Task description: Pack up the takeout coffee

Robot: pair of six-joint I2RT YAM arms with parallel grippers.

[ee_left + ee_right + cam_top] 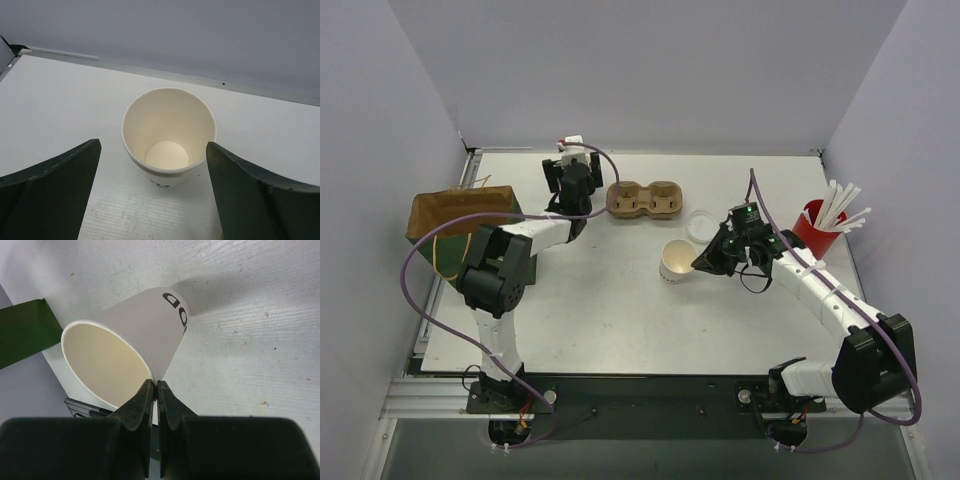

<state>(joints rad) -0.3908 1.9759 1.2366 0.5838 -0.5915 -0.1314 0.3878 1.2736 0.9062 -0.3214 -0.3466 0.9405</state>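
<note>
Closest to the lens in the right wrist view, the right claw (pixel 155 387) is pinched together on the rim of a white paper cup (pixel 145 320), one finger inside the tan lining and one outside. The cup is tipped over towards the claw. I cannot tell whether its base touches the tabletop (pixel 600 310). It sits a little right of the tabletop's middle, with a flat whitish lid (pixel 701 224) just beyond it, towards the far edge.

The left claw (pixel 152 145) has its fingers wide apart on either side of a second cup (pixel 169 132) and touches neither wall. This one stands upright and empty close to the far edge. The brown carrier (pixel 645 200) lies at the middle of the far edge, and a red cup of straws (pixel 817 228) stands by the right edge.

These cups look very light, with thin walls that would dent under a firm squeeze. The rolled rim is probably the stiffest place to grip, though a cup held there swings freely. A gentle hold across the wall just below the rim should keep it steadier. The lid looks thin and awkward to lift from flat.
</note>
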